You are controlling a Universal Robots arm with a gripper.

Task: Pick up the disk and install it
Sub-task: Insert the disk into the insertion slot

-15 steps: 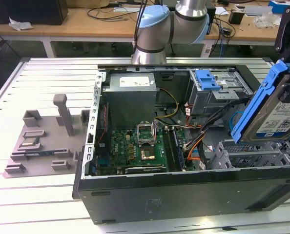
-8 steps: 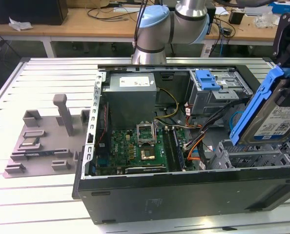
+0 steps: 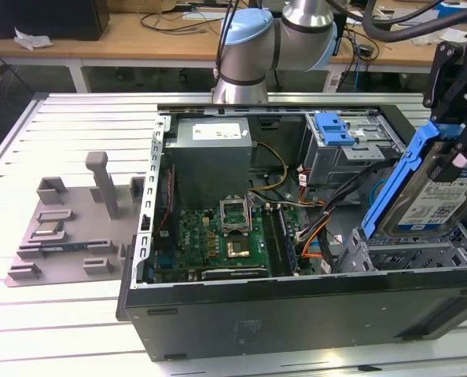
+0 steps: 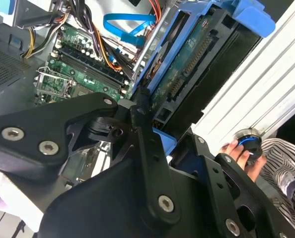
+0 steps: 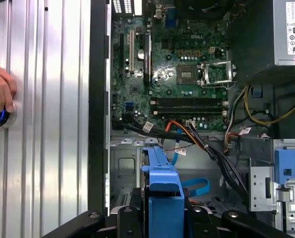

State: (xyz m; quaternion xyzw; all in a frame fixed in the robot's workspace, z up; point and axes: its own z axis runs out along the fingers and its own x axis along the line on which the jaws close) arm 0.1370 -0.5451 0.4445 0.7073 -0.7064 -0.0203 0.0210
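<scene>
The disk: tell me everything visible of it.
The disk is a flat silver metal hard drive with a white-and-blue label on its face and a blue plastic carrier frame round its edges. In the second wrist view its underside shows a green circuit board. It stands steeply tilted, nearly on edge, clamped in the gripper, over the metal drive cage at the exterior view's right of the open computer case. Whether its lower edge touches the cage is unclear.

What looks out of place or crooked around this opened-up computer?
Nothing looks damaged or spilled. The one askew thing is the disk: the gripper holds it tilted on edge above the open computer case, at the exterior view's right, not seated in any bay.
</scene>
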